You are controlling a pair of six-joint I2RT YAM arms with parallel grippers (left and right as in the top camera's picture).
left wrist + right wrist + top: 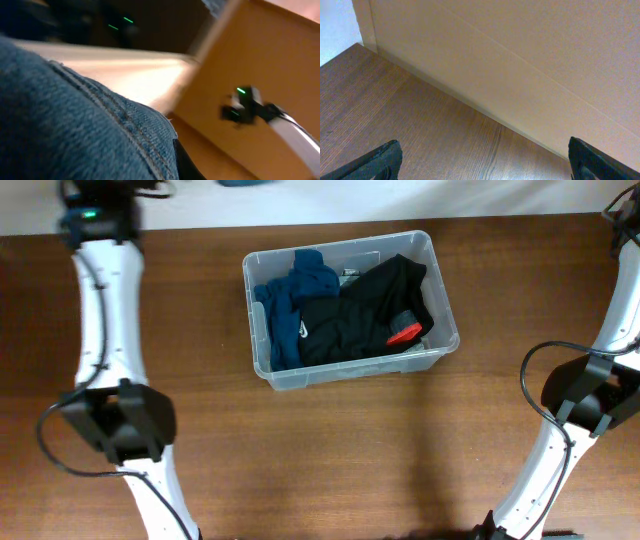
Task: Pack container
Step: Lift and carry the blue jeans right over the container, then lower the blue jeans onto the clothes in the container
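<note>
Overhead view: the container (349, 367) sat on the brown wooden table (330, 470), toward the far edge and about midway between the two arms, with neither arm touching it.
Container contents: a blue garment (295, 305) was bunched in the left half and a black garment (360, 320) filled the right half. The two touched, and both lay inside the rim.
Red patch: a small red patch (404, 333) showed on the black garment, near the tub's right front corner.
Left arm: the left arm (125, 425), white links with a black joint, stood at the table's left side, well apart from the tub.
Left wrist view: the picture was blurred. Blue denim cloth (75, 130) with a stitched seam filled the lower left, very close to the lens.
Left gripper: it was too blurred to make out, so whether it was released or clenched could not be told.
Right arm: the right arm (590, 395) stood at the table's right edge, also well apart from the tub.
Right gripper: in the right wrist view the right gripper (482, 157) was released. Its dark fingertips (382, 160) were spread wide at the lower corners, with only bare wood between them.
Backdrop: a pale board (520, 60) rose just past the table's edge.
</note>
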